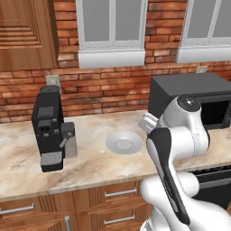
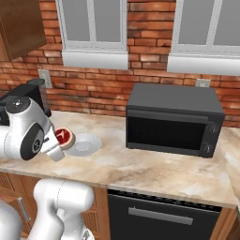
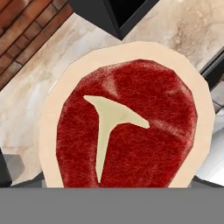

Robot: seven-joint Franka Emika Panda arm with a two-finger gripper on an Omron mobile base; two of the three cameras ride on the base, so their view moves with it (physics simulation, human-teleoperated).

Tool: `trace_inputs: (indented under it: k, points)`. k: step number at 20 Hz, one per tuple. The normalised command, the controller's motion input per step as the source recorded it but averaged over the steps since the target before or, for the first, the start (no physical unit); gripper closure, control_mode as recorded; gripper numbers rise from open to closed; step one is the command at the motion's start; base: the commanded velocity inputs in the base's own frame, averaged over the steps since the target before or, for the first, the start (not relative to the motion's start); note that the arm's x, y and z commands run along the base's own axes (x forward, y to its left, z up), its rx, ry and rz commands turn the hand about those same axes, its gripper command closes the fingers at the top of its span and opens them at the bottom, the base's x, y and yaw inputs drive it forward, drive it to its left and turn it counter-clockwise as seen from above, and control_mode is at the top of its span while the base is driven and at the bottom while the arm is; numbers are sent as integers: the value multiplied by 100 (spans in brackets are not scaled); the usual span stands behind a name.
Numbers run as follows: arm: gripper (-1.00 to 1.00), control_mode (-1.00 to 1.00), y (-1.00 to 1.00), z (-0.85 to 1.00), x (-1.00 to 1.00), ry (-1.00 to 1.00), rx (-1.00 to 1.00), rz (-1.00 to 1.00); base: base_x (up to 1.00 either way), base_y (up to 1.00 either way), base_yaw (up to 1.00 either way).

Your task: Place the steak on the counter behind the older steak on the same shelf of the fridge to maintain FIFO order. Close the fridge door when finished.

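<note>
The steak (image 2: 64,137), bright red with a cream rim, hangs just above the counter (image 2: 140,164) at the left edge of a white plate (image 2: 86,143). In the hand view the steak (image 3: 127,118) sits right up against the camera and covers the fingertips. My gripper (image 2: 61,141) is shut on it, with the white wrist bent down over the counter. From the left base view the plate (image 1: 124,143) lies bare on the beige counter (image 1: 90,167), and my own arm hides the hand. The fridge, its door, the shelf and the older steak are out of view.
A black coffee machine (image 1: 49,128) stands on the counter to the left of the plate. A black microwave (image 2: 173,119) sits to the right, against the brick wall. Wooden drawers (image 1: 108,194) with bar handles run below the counter edge.
</note>
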Motion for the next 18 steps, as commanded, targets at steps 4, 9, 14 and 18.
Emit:
trace_inputs:
  k: [4,9,14,18]
  points:
    - [100,-100,-45,1,-56,0,0,0,0,0,0]
    - [100,100,-3,0,-15,0,0,0,-72,1,8]
    - [100,100,0,0,0,0,0,0,-94,47,20]
    - [100,100,0,0,0,0,0,0,-95,63,26]
